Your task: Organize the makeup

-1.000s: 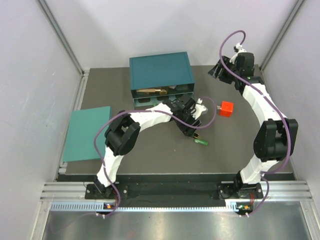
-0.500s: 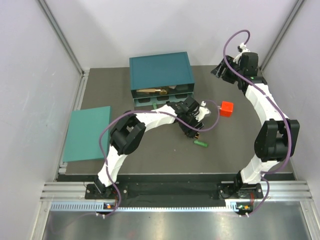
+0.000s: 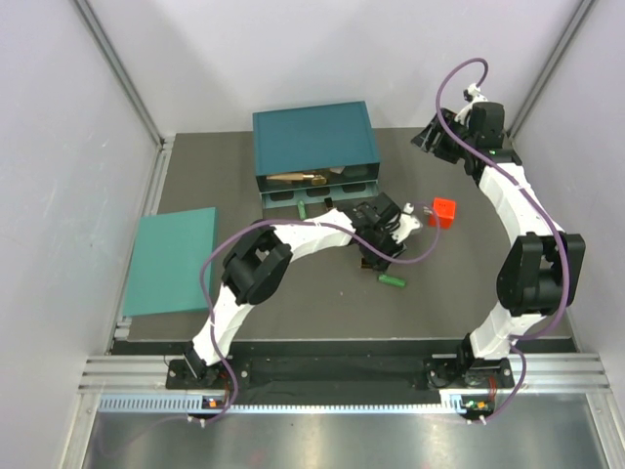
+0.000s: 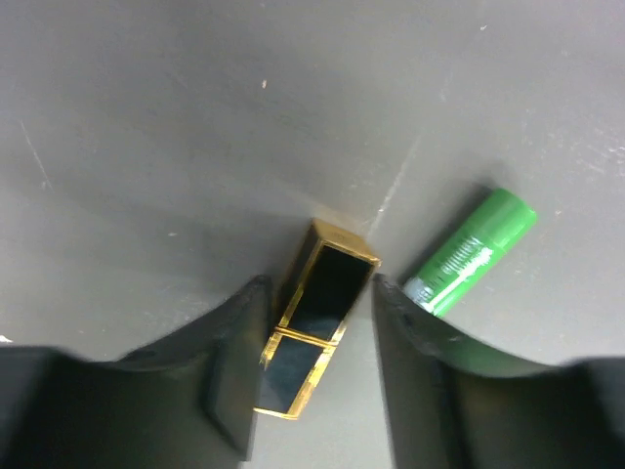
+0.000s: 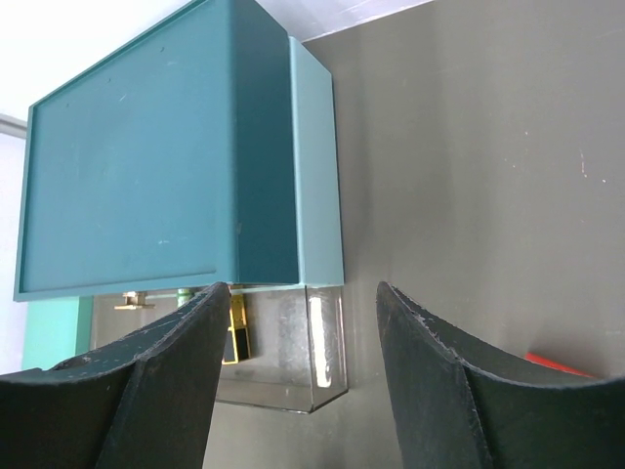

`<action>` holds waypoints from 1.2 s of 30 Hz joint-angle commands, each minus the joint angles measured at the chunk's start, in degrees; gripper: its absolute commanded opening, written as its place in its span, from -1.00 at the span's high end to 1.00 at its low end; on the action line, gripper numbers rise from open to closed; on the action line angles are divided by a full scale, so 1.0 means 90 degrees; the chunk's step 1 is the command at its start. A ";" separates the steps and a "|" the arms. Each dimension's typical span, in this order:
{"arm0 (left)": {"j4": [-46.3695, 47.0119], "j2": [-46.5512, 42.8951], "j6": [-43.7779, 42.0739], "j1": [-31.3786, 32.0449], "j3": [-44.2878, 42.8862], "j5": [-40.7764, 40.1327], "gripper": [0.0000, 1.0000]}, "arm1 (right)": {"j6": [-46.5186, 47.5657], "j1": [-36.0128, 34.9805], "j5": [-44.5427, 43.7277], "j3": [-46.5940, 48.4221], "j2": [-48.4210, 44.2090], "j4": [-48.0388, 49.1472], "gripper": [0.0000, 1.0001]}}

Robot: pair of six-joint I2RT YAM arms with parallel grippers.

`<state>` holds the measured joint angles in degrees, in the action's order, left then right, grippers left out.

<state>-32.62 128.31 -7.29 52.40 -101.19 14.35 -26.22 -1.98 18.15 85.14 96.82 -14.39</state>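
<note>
Left claw (image 4: 319, 285) narrowed onto the black-gold case (image 4: 312, 322), fingers on its long sides. Likely light, rigid, slippery, so hold mid-body. Green stick (image 4: 469, 252) just beside. Right claw (image 5: 303, 290) wide, empty.

Overhead on whole table (image 3: 322, 303); left wrist close above shared green stick (image 4: 469, 256).

Black-and-gold rectangular case (image 4: 317, 327): glossy black faces, shiny gold metallic trim. Green cylindrical stick (image 4: 469, 252): smooth glossy plastic. Dark grey bench (image 4: 195, 117): matt, finely scratched. Teal box (image 5: 146, 147): matt plastic.
</note>
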 commanded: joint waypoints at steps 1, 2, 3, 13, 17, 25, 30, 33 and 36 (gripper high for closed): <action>-0.0106 0.0050 0.0038 0.0037 0.0100 -0.0430 0.11 | -0.0036 0.0083 0.0112 0.0003 -0.0279 0.0330 -0.24; -0.0067 0.0040 0.0067 0.0037 0.0139 -0.0500 0.21 | -0.0046 0.0083 0.0122 0.0002 -0.0288 0.0339 -0.23; -0.0038 0.0011 0.0077 0.0037 0.0159 -0.0559 0.39 | -0.0056 0.0083 0.0122 -0.0007 -0.0289 0.0349 -0.23; 0.0128 -0.0604 0.0107 0.0027 0.0081 -0.0803 1.00 | -0.0036 0.0093 0.0112 -0.0163 -0.0474 0.0330 -0.24; 0.0148 -0.0994 0.0301 0.0027 -0.0036 -0.1017 1.00 | -0.0026 0.0083 0.0102 -0.0173 -0.0503 0.0310 -0.24; 0.0167 -0.1639 0.0790 -0.0226 -0.0329 -0.1729 1.00 | 0.0032 0.0083 0.0131 -0.0427 -0.0581 0.0330 -0.24; 0.0314 -0.1874 0.0732 -0.0402 -0.0281 -0.2365 1.00 | 0.0013 0.0093 0.0151 -0.0778 -0.0708 0.0427 -0.24; 0.0372 -0.1913 0.0790 -0.0636 -0.0251 -0.2687 1.00 | 0.0032 0.0073 0.0209 -0.0954 -0.0757 0.0427 -0.24; 0.0392 -0.1884 0.1180 -0.1017 -0.0173 -0.2572 1.00 | 0.0129 0.0064 0.0249 -0.1139 -0.0864 0.0379 -0.24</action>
<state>-31.46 113.62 -0.47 47.00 -102.17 -6.11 -26.15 -1.96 19.18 76.44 93.23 -13.10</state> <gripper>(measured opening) 0.321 0.619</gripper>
